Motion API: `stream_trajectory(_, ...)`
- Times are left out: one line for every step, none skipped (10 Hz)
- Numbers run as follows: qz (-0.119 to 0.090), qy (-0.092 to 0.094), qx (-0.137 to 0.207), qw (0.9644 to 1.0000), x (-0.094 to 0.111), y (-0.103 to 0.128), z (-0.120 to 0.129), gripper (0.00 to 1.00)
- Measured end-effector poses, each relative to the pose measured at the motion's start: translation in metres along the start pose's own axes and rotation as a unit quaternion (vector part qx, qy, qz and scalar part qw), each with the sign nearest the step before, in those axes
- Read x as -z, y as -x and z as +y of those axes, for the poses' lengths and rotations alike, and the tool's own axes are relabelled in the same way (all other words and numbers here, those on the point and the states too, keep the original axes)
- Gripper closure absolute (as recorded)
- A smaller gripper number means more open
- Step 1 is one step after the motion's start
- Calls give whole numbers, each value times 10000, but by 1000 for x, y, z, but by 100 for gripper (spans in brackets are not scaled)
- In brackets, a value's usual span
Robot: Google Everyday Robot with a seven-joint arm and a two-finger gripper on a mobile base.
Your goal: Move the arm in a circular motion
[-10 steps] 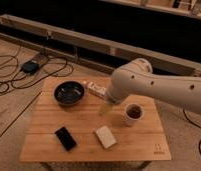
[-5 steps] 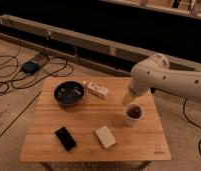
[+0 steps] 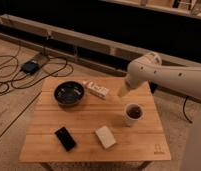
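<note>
Arm [image 3: 169, 76]: the cream-white arm is reaching in from the right edge, its thick segment lying across the upper right and bending at a rounded joint above the bench's far right corner.
Bench [image 3: 84, 135]: the wooden bench is filling the middle of the view, with floor showing on its left and near sides and a dark ledge running behind it.
Step in hand: judging from the task, the arm is sweeping a circle in the air; doing it well is a matter of holding one height above the bench things and keeping the loop round and even.
Open room: the widest free space is lying over the bare middle and near right of the bench; the far edge beside the ledge is looking tighter.
Bowl [image 3: 69, 93]: the dark bowl is sitting at the far left, well apart from the arm.
Cup [image 3: 133, 113]: the white cup with dark contents is standing just below the arm's tip, the nearest thing to clip on a low pass.
Box [image 3: 98, 90]: a small carton is lying beside the bowl.
Phone [image 3: 65, 138]: a black slab is lying near the front left.
Sponge [image 3: 105, 136]: a pale block is resting near the front middle.
Gripper [image 3: 124, 91]: it is hanging at the arm's lower end above the cup; whether the fingers are wide or narrow, I cannot tell.
</note>
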Motion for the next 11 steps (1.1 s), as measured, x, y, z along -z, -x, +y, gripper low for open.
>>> stream_trajectory(-67, 28, 75, 9999, -4, 11, 5, 20)
stream_trajectory(-135, 51, 157, 9998, -7, 20, 9, 20)
stream_trajectory(-225, 80, 268, 9994, -8, 32, 14, 20)
stream_trajectory(-277, 100, 339, 9990, -9, 39, 18, 20)
stream_trajectory(-344, 149, 436, 9983, -9, 47, 25, 20)
stream_trajectory(-402, 216, 523, 9976, -8, 53, 33, 20)
stream_trajectory(-446, 298, 608, 9967, -7, 56, 42, 20)
stream_trajectory(-471, 366, 671, 9960, -7, 57, 49, 20)
stream_trajectory(-508, 468, 767, 9947, -6, 57, 59, 20)
stream_trajectory(-516, 474, 775, 9945, -5, 58, 60, 20)
stream_trajectory(-514, 476, 775, 9945, -5, 57, 60, 20)
